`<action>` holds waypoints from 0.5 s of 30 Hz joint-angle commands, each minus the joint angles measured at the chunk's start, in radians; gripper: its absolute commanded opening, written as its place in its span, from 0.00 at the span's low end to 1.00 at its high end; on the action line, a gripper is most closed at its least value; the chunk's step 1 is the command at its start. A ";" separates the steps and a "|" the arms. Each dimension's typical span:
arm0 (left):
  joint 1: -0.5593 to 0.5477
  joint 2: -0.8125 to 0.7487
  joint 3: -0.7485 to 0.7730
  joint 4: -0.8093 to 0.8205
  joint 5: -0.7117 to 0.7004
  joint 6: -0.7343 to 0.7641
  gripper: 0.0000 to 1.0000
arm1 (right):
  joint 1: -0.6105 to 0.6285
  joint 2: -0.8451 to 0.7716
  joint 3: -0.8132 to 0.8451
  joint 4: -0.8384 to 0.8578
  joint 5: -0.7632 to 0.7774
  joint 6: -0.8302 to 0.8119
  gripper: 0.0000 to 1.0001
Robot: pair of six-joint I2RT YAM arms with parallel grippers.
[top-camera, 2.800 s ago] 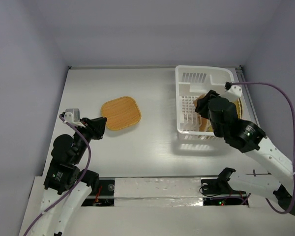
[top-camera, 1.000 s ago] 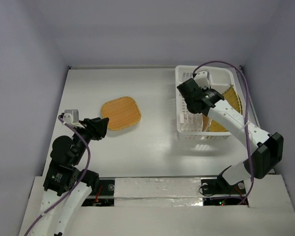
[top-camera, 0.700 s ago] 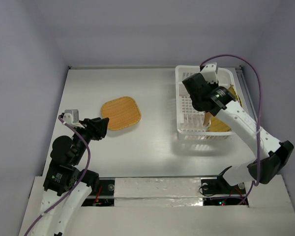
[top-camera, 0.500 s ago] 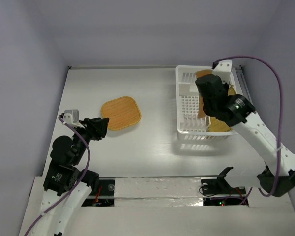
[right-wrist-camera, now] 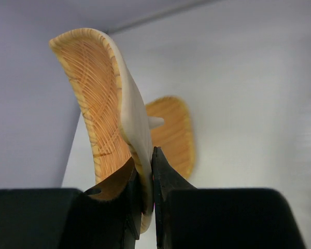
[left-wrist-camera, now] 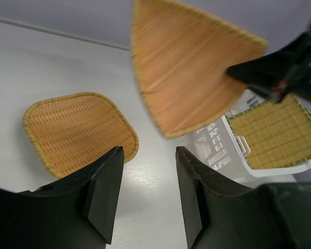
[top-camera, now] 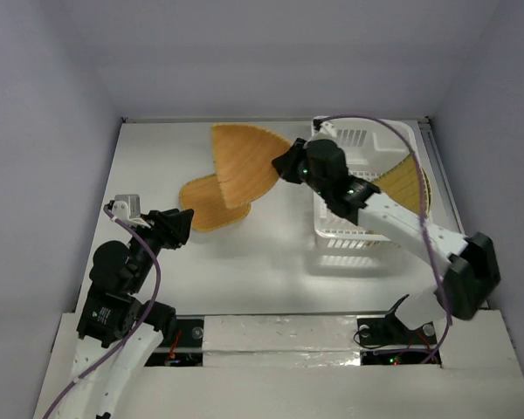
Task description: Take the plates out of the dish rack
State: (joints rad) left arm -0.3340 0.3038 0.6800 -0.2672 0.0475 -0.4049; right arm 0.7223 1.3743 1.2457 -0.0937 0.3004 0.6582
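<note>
The right gripper [right-wrist-camera: 145,166] is pressed together on the rim of the round plate [top-camera: 244,166], pinching only a narrow strip of its edge. The plate hangs in the air, steeply tilted, at 9 o'clock of the rack [top-camera: 358,234] and at 1 o'clock of the square-ish plate [top-camera: 201,209], which lies flat on the table [top-camera: 157,157]. The grid plate [top-camera: 408,182] leans in the rack at its 3 o'clock side.

The main risk is that thin edge grip. Almost all of the plate sticks out past the fingers, so a quick swing or a sudden stop could make it pivot in the jaws or slide out and drop. From that height it would probably land on its rim and roll or skid.

The second risk is where it comes down. In the top view the round plate overlaps the square-ish plate's 1 o'clock corner. Lowered straight from here, its low edge could land on that plate, tip, and push it aside, or come to rest half on top of it. A set-down spot further toward 5 o'clock, on bare table, looks safer.

If the plate is let go while this tilted, it will likely slap down and bounce; it should be levelled close to the surface before the release.

The left gripper [left-wrist-camera: 147,192] sits at 7 o'clock of the square-ish plate, jaws spread partway with nothing between them. It is close enough that a sliding plate could strike it.
</note>
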 commanded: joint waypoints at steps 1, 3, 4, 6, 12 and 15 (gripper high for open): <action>-0.003 0.006 0.010 0.039 -0.006 -0.002 0.42 | 0.023 0.110 0.004 0.348 -0.233 0.222 0.00; -0.003 0.008 0.010 0.039 -0.008 -0.002 0.42 | 0.032 0.212 0.024 0.402 -0.270 0.282 0.00; -0.003 0.008 0.010 0.037 -0.006 -0.002 0.42 | 0.032 0.239 0.034 0.417 -0.279 0.297 0.00; -0.003 0.009 0.010 0.039 -0.006 -0.002 0.42 | 0.042 0.314 0.055 0.451 -0.291 0.348 0.00; -0.003 0.008 0.010 0.039 -0.003 -0.002 0.42 | 0.042 0.456 0.098 0.483 -0.355 0.434 0.00; -0.003 0.008 0.010 0.039 -0.003 -0.002 0.42 | 0.042 0.525 0.112 0.485 -0.376 0.455 0.00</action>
State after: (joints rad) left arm -0.3340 0.3046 0.6800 -0.2672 0.0471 -0.4049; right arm 0.7612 1.8851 1.2819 0.2176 -0.0132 1.0294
